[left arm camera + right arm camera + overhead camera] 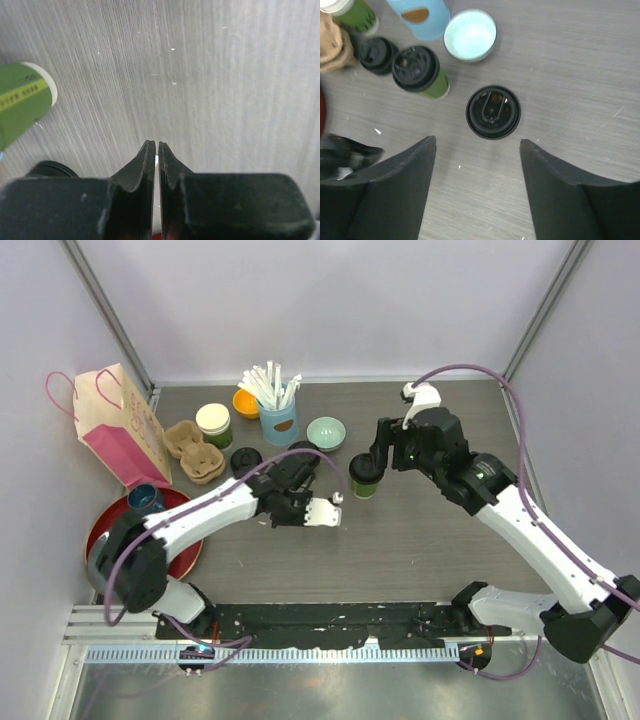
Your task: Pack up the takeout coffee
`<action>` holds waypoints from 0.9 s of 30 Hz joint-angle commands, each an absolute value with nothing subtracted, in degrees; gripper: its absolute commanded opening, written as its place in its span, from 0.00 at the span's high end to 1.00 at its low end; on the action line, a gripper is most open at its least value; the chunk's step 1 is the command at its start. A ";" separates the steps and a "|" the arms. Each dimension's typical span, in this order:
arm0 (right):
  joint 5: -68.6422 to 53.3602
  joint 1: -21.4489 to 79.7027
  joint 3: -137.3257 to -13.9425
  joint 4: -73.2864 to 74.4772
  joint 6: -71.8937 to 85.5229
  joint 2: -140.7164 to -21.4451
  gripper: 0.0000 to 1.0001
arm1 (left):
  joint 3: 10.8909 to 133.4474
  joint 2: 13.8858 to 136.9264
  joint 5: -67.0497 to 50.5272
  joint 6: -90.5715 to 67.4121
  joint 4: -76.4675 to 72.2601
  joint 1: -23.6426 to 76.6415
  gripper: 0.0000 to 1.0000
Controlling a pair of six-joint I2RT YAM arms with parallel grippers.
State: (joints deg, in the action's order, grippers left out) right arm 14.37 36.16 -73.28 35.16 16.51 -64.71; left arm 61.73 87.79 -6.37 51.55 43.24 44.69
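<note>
A dark-green cup with a black lid stands mid-table; it shows from above in the right wrist view. My right gripper hovers over it, open and empty, the cup just beyond the fingertips. A second lidded green cup stands to its left, also in the right wrist view. A loose black lid lies beside it, and an unlidded green cup stands further back. My left gripper is shut and empty over bare table, with a green cup at its left.
A cardboard cup carrier and a pink-and-tan paper bag are at the back left. A blue cup of white straws, an orange bowl and a pale green bowl stand behind the cups. A red tray is at the left.
</note>
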 commanded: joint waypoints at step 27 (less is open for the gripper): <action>26.18 47.20 -62.05 24.78 -9.66 -100.27 0.99 | 79.37 74.44 -26.10 23.29 61.17 11.43 0.48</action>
